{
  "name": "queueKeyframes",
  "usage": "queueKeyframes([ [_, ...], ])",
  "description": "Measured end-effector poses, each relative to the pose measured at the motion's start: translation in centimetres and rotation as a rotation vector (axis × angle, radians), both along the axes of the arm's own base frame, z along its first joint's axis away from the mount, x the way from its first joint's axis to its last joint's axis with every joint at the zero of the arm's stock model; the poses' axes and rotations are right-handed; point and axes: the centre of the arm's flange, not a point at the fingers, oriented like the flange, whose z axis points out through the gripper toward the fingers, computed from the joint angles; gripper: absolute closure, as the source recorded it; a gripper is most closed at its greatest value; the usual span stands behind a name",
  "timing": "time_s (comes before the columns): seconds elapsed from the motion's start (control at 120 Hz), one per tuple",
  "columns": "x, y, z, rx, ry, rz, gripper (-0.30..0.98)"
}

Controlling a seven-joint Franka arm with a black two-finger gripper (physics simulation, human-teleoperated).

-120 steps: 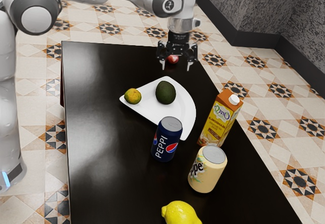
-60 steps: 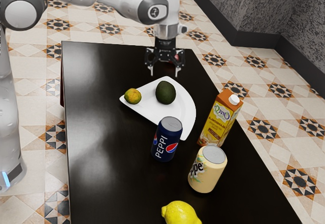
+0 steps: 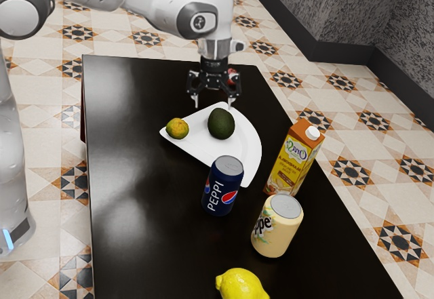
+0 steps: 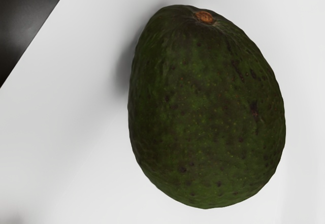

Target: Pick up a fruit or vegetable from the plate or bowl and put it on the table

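Observation:
My gripper (image 3: 213,104) is open in the exterior view, fingers apart and pointing down, above the far edge of the white plate (image 3: 241,155). Nothing is between its fingers. The dark green avocado (image 3: 221,124) lies on the plate, just below the gripper. An orange-green fruit (image 3: 178,129) rests near the plate's corner at the exterior view's left. In the wrist view the avocado (image 4: 205,112) appears large over the white plate (image 4: 66,127), its brown stem end visible.
A dark blue can (image 3: 222,186) stands by the plate's near edge. To the right of it are a juice carton (image 3: 293,158) and a cream can (image 3: 276,226). A lemon (image 3: 242,285) lies on the black table (image 3: 149,245) at the near end. A red object (image 3: 232,76) is behind the gripper.
In the exterior view my gripper has moved left and somewhat down, closer to the avocado, with its fingers still apart. The items on the table have stayed where they were.

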Motion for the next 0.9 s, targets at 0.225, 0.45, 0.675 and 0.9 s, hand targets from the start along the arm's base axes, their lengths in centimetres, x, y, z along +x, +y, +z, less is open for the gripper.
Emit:
queueKeyframes([
  [0.225,-0.2,-1.4,-2.5,-0.038,0.022,0.005,0.0],
  [0.45,-0.2,-0.9,-2.8,-0.043,0.005,0.029,0.0],
  [0.675,0.4,1.4,-1.9,-0.017,-0.021,0.055,0.0],
  [0.9,2.3,1.8,-2.2,0.01,-0.033,0.041,0.0],
])
